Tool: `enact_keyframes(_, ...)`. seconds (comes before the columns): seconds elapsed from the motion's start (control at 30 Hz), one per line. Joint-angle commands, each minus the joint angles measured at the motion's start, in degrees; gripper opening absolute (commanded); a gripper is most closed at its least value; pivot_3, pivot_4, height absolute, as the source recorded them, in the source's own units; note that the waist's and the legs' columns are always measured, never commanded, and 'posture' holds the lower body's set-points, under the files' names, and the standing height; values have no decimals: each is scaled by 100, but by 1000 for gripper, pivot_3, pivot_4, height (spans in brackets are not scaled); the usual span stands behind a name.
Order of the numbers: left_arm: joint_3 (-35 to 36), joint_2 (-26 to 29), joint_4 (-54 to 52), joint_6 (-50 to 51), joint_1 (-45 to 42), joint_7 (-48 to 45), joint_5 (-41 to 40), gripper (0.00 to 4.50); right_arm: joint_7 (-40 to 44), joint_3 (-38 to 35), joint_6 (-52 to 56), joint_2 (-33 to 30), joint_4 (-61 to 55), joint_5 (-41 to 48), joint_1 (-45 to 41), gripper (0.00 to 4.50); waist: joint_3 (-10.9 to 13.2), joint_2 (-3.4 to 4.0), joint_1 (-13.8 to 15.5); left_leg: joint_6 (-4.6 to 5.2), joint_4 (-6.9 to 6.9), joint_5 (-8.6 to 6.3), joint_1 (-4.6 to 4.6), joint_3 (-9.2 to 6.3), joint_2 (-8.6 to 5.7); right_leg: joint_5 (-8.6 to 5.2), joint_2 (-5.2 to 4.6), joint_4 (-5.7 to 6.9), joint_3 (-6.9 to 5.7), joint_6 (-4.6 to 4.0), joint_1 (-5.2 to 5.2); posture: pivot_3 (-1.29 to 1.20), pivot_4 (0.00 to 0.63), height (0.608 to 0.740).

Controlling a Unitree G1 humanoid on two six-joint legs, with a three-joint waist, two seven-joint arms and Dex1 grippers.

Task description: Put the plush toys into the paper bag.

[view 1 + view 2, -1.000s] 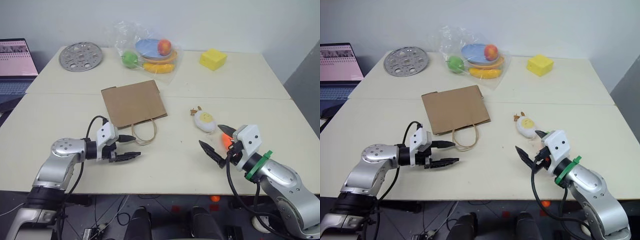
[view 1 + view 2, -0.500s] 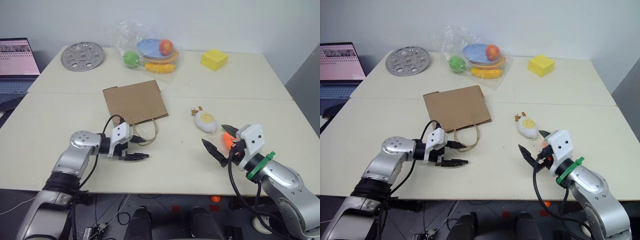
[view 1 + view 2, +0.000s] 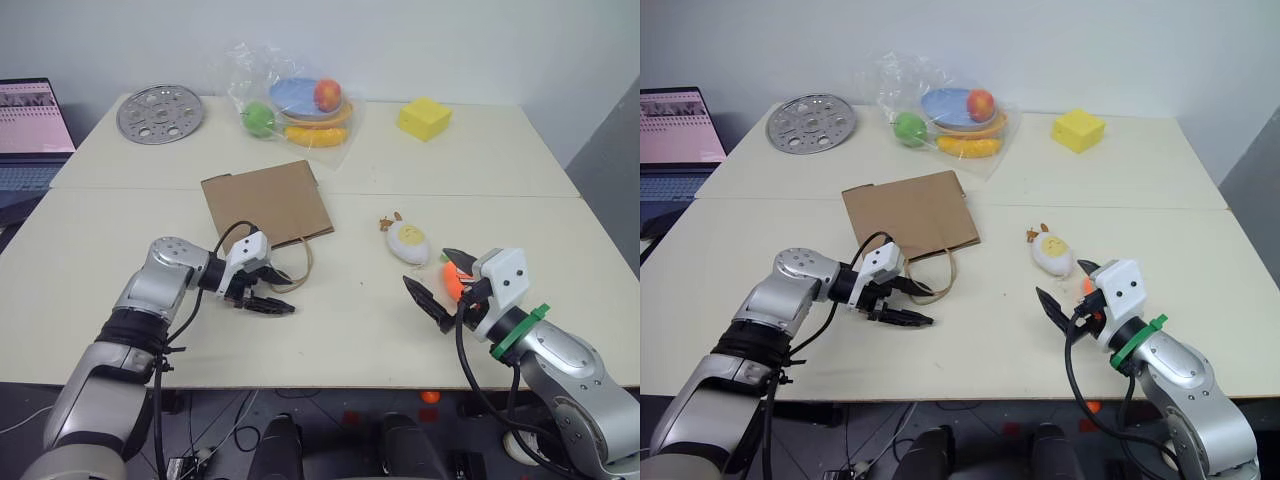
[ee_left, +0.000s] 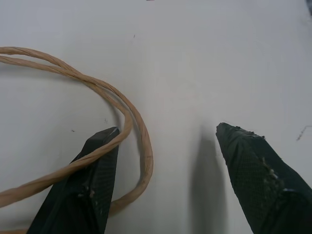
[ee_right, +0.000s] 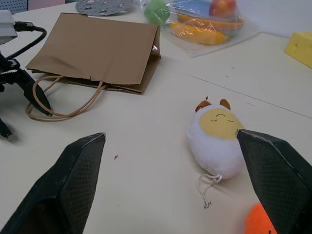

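Left eye view: the paper bag [image 3: 267, 204] lies flat above centre, handles [image 3: 290, 268] trailing toward the left gripper [image 3: 270, 291], whose fingers stand apart, likely to hook a loop and open the bag.

Right wrist view: the right gripper [image 5: 175, 187] gapes wide, framing the egg plush [image 5: 215, 140] right of centre; the carrot plush [image 5: 259, 222] peeks in at the lower right corner.

Left wrist view: one finger [image 4: 87, 185] touches the loop, nothing clamped.
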Motion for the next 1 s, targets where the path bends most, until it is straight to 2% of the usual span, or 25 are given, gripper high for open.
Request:
enact_keyframes(0.03,-157,82,18,0,-62,-317,103,3380,-45,-47,-42,33,-196,52,-42,4500,0,0,-1,0,-1,0,0,-2,0,1,0,0,-2,-1,0,0,150,740)
enact_keyframes(0.4,-152,-4,-11,-191,33,-259,208,3380,-90,-42,-38,85,-227,37,18,4500,0,0,0,0,-1,0,0,-3,0,0,0,1,-2,-1,0,0,150,740)
enact_keyframes(0.5,-105,-66,70,-302,31,-209,198,2781,-100,-35,-42,80,-220,30,7,4500,0,0,9,0,-1,0,0,-3,0,0,0,1,-2,0,0,0,150,740)
enact_keyframes(0.8,-90,-77,179,-423,28,-120,253,149,-108,-63,-15,54,-228,38,-16,4500,0,0,7,0,-1,0,-1,-4,0,1,0,1,-3,-1,0,0,150,740)
enact_keyframes(0.83,-82,-75,176,-423,29,-112,251,23,-111,-69,-12,54,-232,40,-12,4500,0,0,7,0,-1,0,-1,-4,0,1,0,1,-3,-1,0,0,150,740)
enact_keyframes(1.0,45,-68,73,-314,-41,-87,124,23,-122,-66,-3,39,-237,21,-18,4500,0,0,7,0,-1,0,0,-4,0,0,0,2,-2,-1,0,0,150,740)
